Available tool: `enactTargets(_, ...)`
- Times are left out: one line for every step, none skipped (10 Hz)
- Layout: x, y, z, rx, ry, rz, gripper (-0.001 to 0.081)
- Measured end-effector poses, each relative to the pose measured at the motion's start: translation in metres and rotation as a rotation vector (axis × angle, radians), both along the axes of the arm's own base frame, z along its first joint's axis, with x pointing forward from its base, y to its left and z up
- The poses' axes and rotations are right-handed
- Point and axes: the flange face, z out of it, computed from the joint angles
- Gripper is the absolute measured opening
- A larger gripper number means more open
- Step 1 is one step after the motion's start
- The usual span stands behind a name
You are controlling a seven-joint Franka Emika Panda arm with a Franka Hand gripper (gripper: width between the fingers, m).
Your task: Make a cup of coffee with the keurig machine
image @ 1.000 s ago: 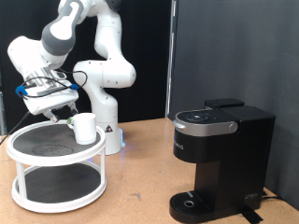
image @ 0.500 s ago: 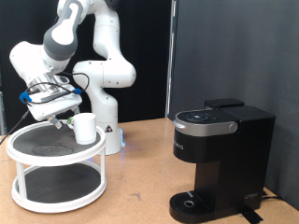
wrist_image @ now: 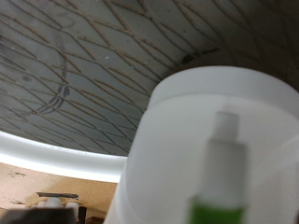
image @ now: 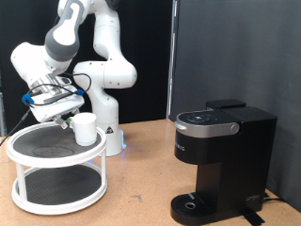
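The cup (image: 86, 129) is a plain white mug standing on the top shelf of a white two-tier round stand (image: 38, 158), at the exterior view's left. My gripper (image: 68, 120) hangs just left of the cup, close to its rim, and looks open. In the wrist view the cup (wrist_image: 187, 131) fills the lower right of the frame, with one finger (wrist_image: 222, 154) in front of it, over the shelf's dark mesh (wrist_image: 84, 65). The keurig machine (image: 221, 160) is matte black and stands at the exterior view's right with its lid down.
The white arm's base (image: 105, 104) stands behind the stand. The stand's white rim (wrist_image: 56, 157) runs close to the cup. A black curtain hangs behind the keurig machine. Bare wooden table (image: 141, 188) lies between stand and machine.
The gripper has sunk slightly and edged closer to the cup. The cup and the machine have not moved.
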Motion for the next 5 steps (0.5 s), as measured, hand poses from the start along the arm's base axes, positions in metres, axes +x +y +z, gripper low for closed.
enactTargets(0.0002,0.0003,0.0,0.0,0.001,0.001,0.0308)
enactTargets(0.0005,0.0006,0.0001,-0.001,0.001,0.002,0.0308)
enactTargets(0.0008,0.0008,0.0002,-0.001,0.001,0.003,0.0124)
enactTargets(0.0012,0.0012,0.0003,-0.001,0.001,0.002,0.0124)
enactTargets(0.0016,0.0013,0.0006,0.001,-0.001,-0.001,0.0039)
